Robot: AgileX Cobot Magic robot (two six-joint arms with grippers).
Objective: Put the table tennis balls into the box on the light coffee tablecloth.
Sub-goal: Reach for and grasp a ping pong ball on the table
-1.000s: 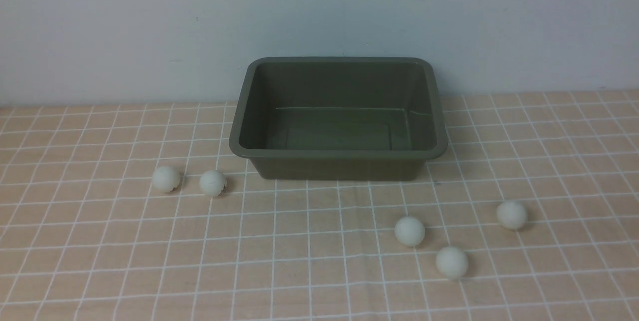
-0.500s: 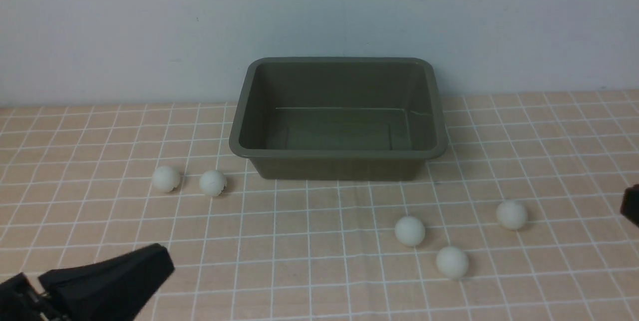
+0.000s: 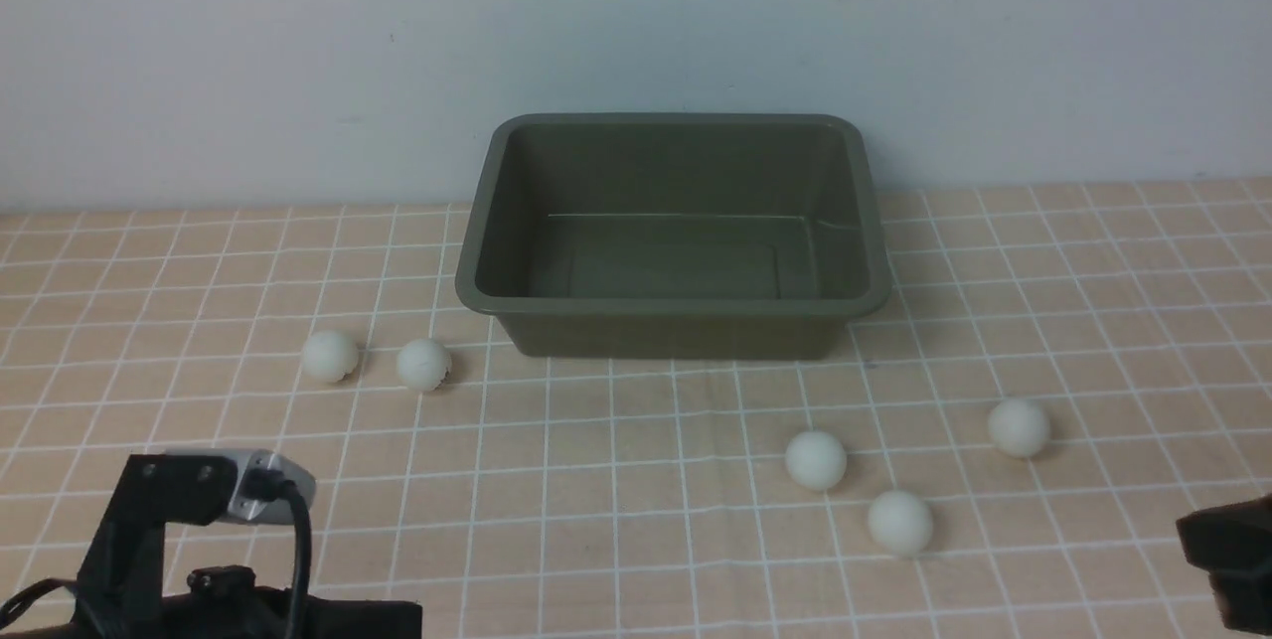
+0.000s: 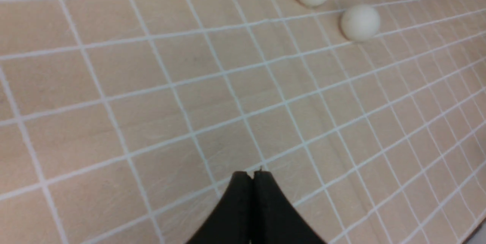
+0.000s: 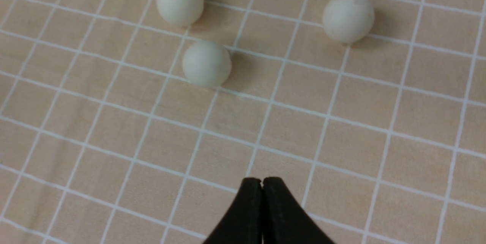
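The left gripper (image 4: 252, 173) has two smooth black fingers (image 4: 235, 213) that taper to narrow tips. They are pressed flat together along a thin seam and hold nothing. The tips are over bare cloth (image 4: 125, 84); whether they touch it cannot be told. Three balls (image 4: 360, 22) lie well apart from these tips, further out on the cloth.

The right gripper (image 5: 262, 179) looks the same: black curved fingers (image 5: 281, 217) closed tight against each other, with nothing between them. Three matte white balls lie ahead of it and none touches it. The nearest (image 5: 206, 63) is close to a second (image 5: 180, 2), and the third (image 5: 348, 17) sits off to one side.

In the front view both arms show only at the cloth's front corners, the left arm (image 3: 199, 559) with a silver camera and black cable, the right arm (image 3: 1227, 545) as a dark block.

The cloth (image 3: 616, 480) is peach-tan fabric ruled with thin white lines into small squares. Two round balls (image 3: 329, 356) (image 3: 423, 365) lie side by side towards the left edge, just off the box's front left corner. Three more (image 3: 816, 460) (image 3: 900, 522) (image 3: 1019, 427) form a loose triangle towards the front right.

The box (image 3: 676, 331) is an olive-green plastic tub with rounded corners, a flared rim and sloping walls. It stands in the middle of the cloth's back edge, against a pale wall (image 3: 298, 53), with no ball inside.
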